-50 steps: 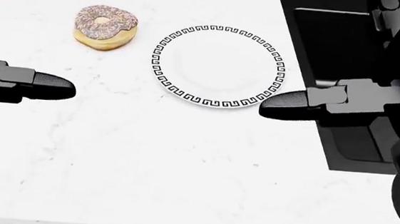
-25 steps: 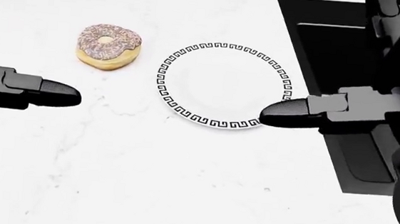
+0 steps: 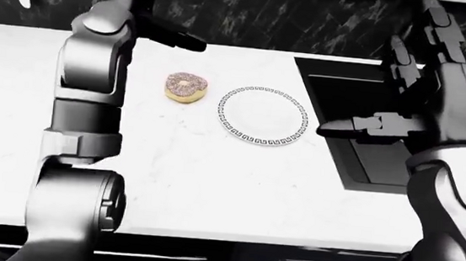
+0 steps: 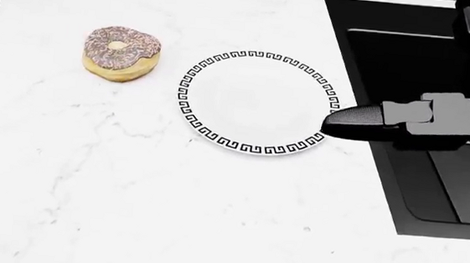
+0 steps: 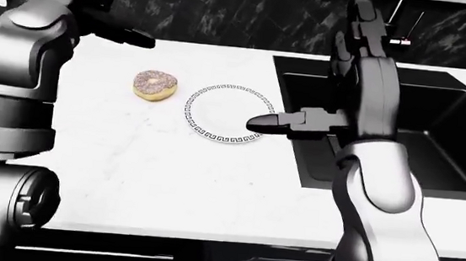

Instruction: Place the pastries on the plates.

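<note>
White marble counter (image 4: 169, 214) fills most of what I see, running under both my arms; to the right of my right hand a black sink (image 5: 419, 128) is sunk into it, and a dark veined wall (image 3: 259, 19) stands along the top of the eye views.

My left arm (image 3: 86, 111) rises tall on the left of the left-eye view, bent at the elbow; my left hand (image 3: 173, 37) sits high above the counter, dark fingers reaching out toward the right, holding nothing; I cannot tell from these views whether they are spread or drawn together.

My right hand (image 4: 403, 124) hangs over the sink's left edge; one dark finger (image 4: 355, 121) lies level and points left, its tip over the right rim of the plate; the other fingers (image 3: 423, 33) stand straight up, so the hand is unclenched and empty.

Just left of that fingertip lies the plate (image 4: 255, 147), white with a black key-pattern border, bare on top; left of the plate, near it but not touching, the doughnut (image 4: 121, 51) rests on the counter, pink-brown icing with sprinkles over a pale ring, below my left hand and well apart from my right.
</note>
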Robot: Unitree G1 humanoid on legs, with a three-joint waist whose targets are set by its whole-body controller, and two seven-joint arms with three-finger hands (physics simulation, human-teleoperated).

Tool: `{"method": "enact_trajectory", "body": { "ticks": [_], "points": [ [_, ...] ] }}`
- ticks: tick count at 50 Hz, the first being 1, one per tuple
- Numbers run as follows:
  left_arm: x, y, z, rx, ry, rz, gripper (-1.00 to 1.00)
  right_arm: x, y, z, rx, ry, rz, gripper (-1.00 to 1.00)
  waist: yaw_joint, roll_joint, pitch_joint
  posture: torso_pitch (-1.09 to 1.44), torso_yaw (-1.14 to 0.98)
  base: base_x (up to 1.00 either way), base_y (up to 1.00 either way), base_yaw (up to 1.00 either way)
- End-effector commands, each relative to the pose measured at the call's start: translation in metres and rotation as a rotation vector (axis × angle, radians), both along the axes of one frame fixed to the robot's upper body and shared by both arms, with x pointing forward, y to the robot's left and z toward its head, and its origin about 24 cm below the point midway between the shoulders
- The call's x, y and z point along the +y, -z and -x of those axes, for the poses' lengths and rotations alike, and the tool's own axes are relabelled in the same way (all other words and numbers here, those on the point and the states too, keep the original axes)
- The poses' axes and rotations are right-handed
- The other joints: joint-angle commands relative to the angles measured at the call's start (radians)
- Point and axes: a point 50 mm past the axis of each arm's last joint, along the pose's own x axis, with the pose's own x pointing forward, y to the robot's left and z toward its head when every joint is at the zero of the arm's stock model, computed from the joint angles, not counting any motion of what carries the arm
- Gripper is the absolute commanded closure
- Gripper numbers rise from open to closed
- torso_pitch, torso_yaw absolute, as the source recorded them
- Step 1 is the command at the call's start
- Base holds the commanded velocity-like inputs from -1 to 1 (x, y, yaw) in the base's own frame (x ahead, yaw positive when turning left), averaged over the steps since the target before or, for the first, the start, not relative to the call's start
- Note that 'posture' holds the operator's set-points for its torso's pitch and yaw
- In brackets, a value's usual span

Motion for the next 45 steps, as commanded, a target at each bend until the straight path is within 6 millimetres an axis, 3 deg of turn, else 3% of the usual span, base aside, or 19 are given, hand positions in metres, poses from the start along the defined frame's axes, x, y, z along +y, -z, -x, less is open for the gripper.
{"method": "enact_trajectory", "body": {
  "ticks": [1, 4, 8, 18, 45],
  "points": [
    [-0.007, -0.021, -0.007, -0.112, 0.018, -0.033, -1.0, 0.001, -0.012, 0.006, -0.071, 0.005, 0.008, -1.0, 0.001, -0.002, -0.023, 0.0, 0.0, 0.0, 0.0, 0.0],
    [-0.015, -0.012, -0.027, -0.093, 0.006, -0.007, -1.0, 0.0, -0.013, 0.009, -0.075, 0.005, 0.009, -1.0, 0.002, -0.007, -0.027, 0.0, 0.0, 0.0, 0.0, 0.0],
    [-0.022, 0.003, -0.037, -0.075, -0.012, -0.008, -1.0, -0.002, -0.015, 0.013, -0.079, 0.009, 0.008, -1.0, 0.001, -0.013, -0.029, 0.0, 0.0, 0.0, 0.0, 0.0],
    [-0.03, 0.018, -0.04, -0.072, -0.03, -0.01, -1.0, -0.012, -0.03, 0.025, -0.112, 0.04, 0.009, -1.0, -0.002, -0.016, -0.028, 0.0, 0.0, 0.0, 0.0, 0.0],
    [-0.025, 0.06, -0.043, 0.024, -0.078, -0.02, -1.0, -0.015, -0.026, 0.031, -0.109, 0.05, 0.012, -1.0, -0.001, -0.018, -0.034, 0.0, 0.0, 0.0, 0.0, 0.0]
  ]
}}
